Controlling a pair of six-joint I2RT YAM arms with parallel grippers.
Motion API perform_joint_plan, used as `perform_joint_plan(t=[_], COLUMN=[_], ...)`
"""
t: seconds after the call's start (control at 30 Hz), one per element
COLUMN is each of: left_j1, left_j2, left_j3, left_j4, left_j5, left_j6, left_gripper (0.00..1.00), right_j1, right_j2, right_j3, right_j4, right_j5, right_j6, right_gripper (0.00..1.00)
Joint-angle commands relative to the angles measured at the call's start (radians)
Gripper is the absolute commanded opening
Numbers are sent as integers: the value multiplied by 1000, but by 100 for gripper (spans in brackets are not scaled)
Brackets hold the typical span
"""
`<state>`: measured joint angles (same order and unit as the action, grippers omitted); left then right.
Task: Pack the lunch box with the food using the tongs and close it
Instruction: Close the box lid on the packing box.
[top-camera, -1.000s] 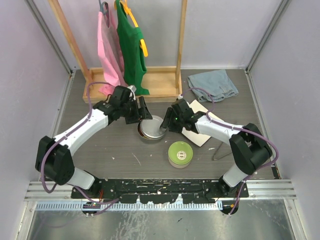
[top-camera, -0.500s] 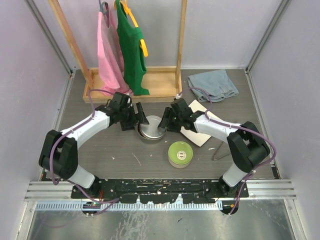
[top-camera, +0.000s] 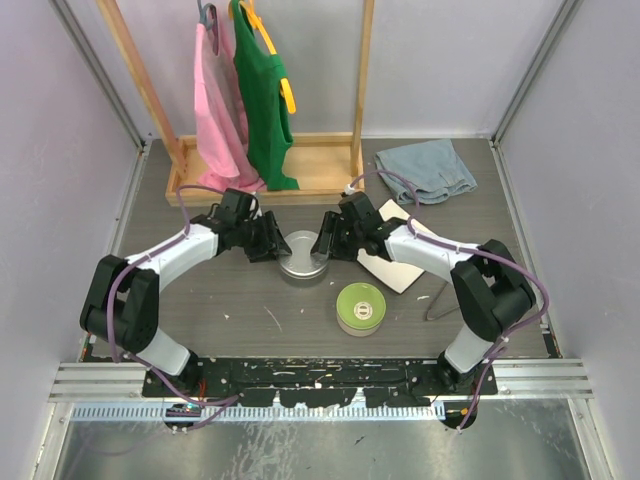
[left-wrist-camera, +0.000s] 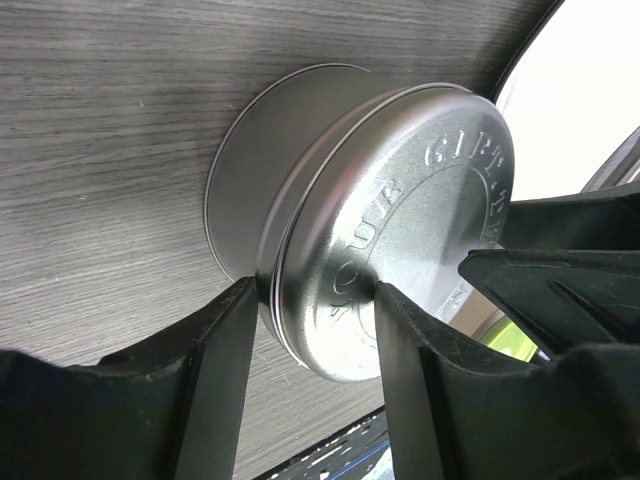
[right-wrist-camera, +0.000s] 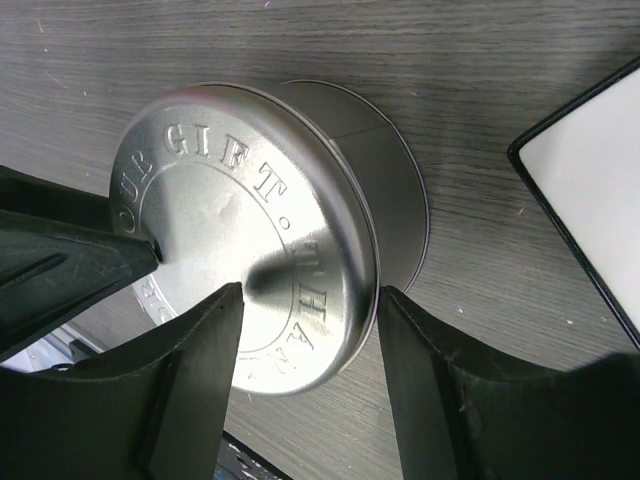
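Noting lid (left-wrist-camera: 400, 210) now flat on tin (left-wrist-camera: 250, 170), tilted earlier; left hand (left-wrist-camera: 315, 310) and right hand (right-wrist-camera: 305, 295) straddle rim, grip unclear; closure near.

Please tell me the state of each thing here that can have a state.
steel tin: lid on, upright
green-lidded tin: closed
tongs: lying flat, unheld
left gripper: open, astride steel tin's rim
right gripper: open, astride opposite rim
towel: crumpled
white plate: partly hidden

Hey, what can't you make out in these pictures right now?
Steel tin contents: top view, its lid covers them.
Green-lidded tin contents: same, lid on.
White plate: top view, right arm covers part.
Lid lettering: wrist views, fingers cut it off.
Tongs tips: top view, too small.
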<state>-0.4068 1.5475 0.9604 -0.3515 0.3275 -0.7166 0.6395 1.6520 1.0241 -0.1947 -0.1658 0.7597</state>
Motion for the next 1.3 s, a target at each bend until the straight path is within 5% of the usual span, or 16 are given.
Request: perform_joint_plan(t=[0.0, 0.67, 0.93, 1.27], left_j1=[5, 56, 63, 63], left_j2=[15, 73, 123, -90], left_j3=[-3, -65, -124, -212], left_j4=[39, 90, 115, -18], left_j5=[32, 110, 158, 116], left_j6=[17, 2, 18, 82], left_gripper=[49, 35, 17, 16], right_j1=[3, 8, 43, 172], right_j2=[7, 112, 146, 108], right_j3=[50, 97, 88, 75], right_j4=[38, -53, -77, -70], right_j5=[-46, -51, -54, -62], right_j6=[-24, -57, -67, -78], right_gripper=[62, 61, 54, 47])
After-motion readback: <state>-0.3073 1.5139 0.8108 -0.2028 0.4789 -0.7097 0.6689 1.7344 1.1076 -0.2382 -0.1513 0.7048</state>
